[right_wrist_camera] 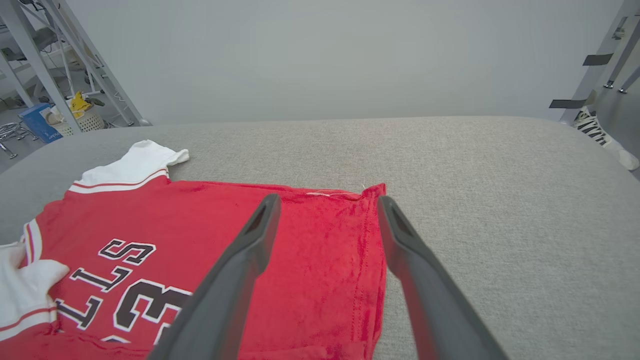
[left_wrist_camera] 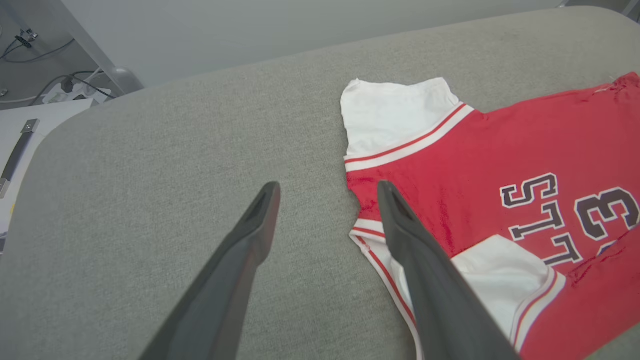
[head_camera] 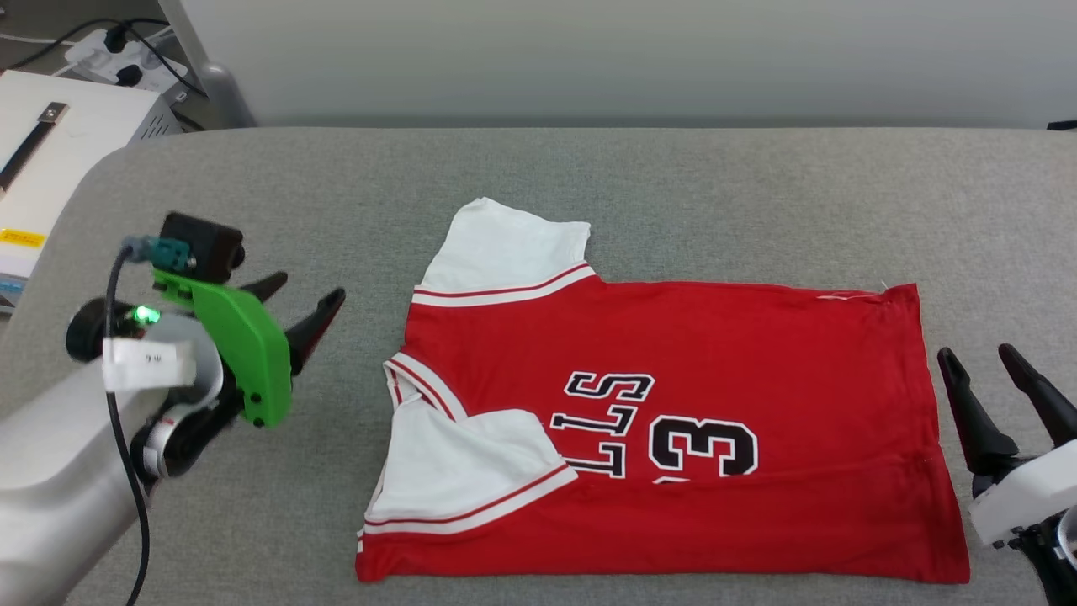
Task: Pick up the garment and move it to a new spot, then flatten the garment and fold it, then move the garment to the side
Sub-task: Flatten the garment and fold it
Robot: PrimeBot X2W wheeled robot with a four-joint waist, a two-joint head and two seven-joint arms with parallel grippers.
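The garment [head_camera: 715,353], a red jersey T-shirt with white sleeves and black lettering, lies on the grey padded table [head_camera: 589,185] with its near long edge folded over. Its collar and sleeves point left, its hem right. My left gripper [head_camera: 307,295] hovers open just left of the collar, holding nothing; in the left wrist view my left gripper [left_wrist_camera: 327,187] sits beside the garment [left_wrist_camera: 500,150] at the neckline. My right gripper [head_camera: 980,358] stands open just right of the hem. In the right wrist view my right gripper [right_wrist_camera: 327,200] straddles the far hem corner of the garment [right_wrist_camera: 210,220].
A white box [head_camera: 50,160] and a power strip with cables [head_camera: 118,55] sit off the table's left end. Metal frame legs [right_wrist_camera: 75,60] and a small basket stand beyond the far left. Bare grey table [right_wrist_camera: 500,200] stretches behind and right of the shirt.
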